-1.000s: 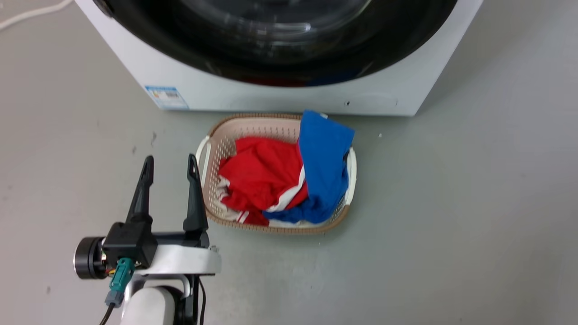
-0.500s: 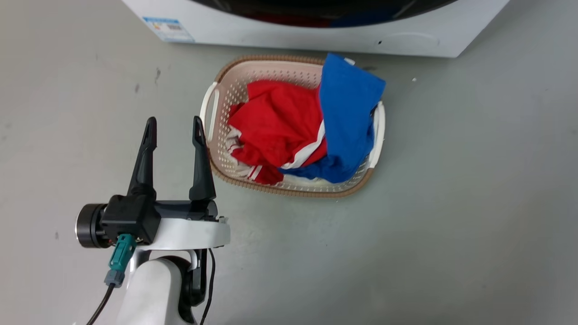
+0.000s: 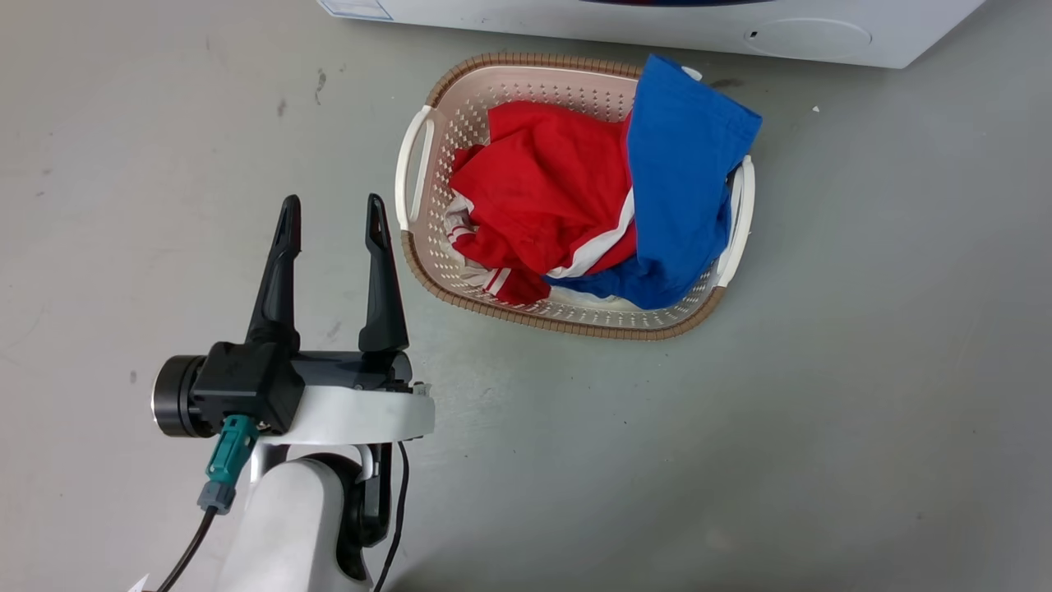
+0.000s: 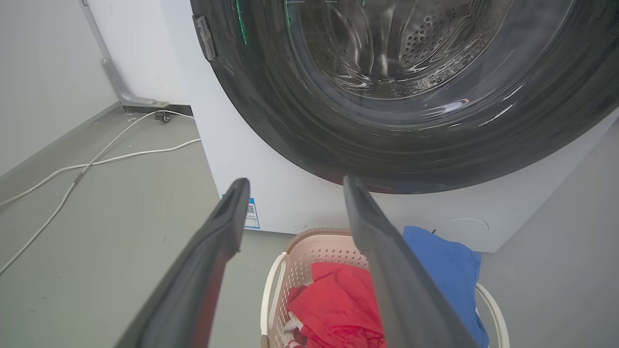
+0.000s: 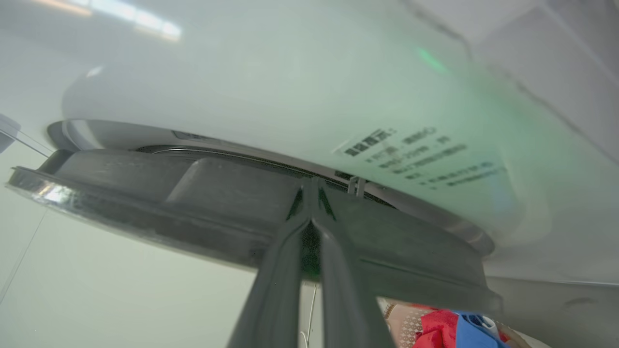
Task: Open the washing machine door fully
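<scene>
Right hand [image 5: 312,191] narrow, tips together at the rim of the washing machine door [image 5: 145,193] — seemingly just ajar off the washing machine [image 4: 251,169]. Left hand [image 3: 331,205] wide, idle. Best to pull along the hinge arc, steadily. Mind the laundry basket [image 3: 526,59] just below the door; open floor [image 3: 822,411] either side.

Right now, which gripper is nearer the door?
Right. The right gripper, shut, has its tips at the door edge; the left gripper hangs open, well short of it, beside the basket.
</scene>
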{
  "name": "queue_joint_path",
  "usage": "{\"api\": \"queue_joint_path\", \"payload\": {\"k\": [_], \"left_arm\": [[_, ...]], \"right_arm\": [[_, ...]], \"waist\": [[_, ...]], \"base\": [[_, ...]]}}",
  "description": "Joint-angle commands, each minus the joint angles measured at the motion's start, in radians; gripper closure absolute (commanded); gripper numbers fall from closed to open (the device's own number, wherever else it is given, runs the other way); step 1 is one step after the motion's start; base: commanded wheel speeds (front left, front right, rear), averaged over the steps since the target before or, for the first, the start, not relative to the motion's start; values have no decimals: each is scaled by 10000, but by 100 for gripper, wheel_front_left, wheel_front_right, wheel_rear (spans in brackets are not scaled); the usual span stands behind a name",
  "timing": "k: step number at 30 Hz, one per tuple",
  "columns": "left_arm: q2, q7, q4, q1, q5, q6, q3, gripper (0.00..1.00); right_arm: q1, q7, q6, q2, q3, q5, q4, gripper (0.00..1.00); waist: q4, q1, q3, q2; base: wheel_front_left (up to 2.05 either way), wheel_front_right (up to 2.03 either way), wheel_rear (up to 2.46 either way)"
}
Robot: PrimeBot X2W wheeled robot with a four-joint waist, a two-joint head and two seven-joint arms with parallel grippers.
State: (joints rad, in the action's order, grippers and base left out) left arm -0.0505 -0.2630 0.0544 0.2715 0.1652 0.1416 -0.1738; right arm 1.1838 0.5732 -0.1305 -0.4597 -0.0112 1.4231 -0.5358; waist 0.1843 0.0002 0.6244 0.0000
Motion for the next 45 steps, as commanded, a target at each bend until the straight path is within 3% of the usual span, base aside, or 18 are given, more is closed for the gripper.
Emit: {"api": "queue_joint_path", "payload": {"k": [1, 8, 18, 45], "left_arm": [[2, -28, 25, 147, 53, 78, -52, 0], [1, -28, -48, 174, 142, 157, -155, 0], [1, -28, -109, 29, 58, 116, 4, 0], [2, -28, -331, -587, -391, -210, 337, 0]], "right_arm": [[291, 147, -4, 117, 162, -122, -132, 100], [115, 641, -17, 343, 423, -106, -139, 100], [-1296, 1236, -15, 236, 439, 238, 863, 100], [-6518, 1596, -15, 1129, 946, 1291, 5282, 100]], "waist": [[66, -2, 70, 0], [146, -2, 31, 0], [19, -2, -257, 0], [-324, -2, -1685, 0]], "base": [[0, 0, 0], [0, 0, 0], [0, 0, 0], [0, 0, 0]]}}
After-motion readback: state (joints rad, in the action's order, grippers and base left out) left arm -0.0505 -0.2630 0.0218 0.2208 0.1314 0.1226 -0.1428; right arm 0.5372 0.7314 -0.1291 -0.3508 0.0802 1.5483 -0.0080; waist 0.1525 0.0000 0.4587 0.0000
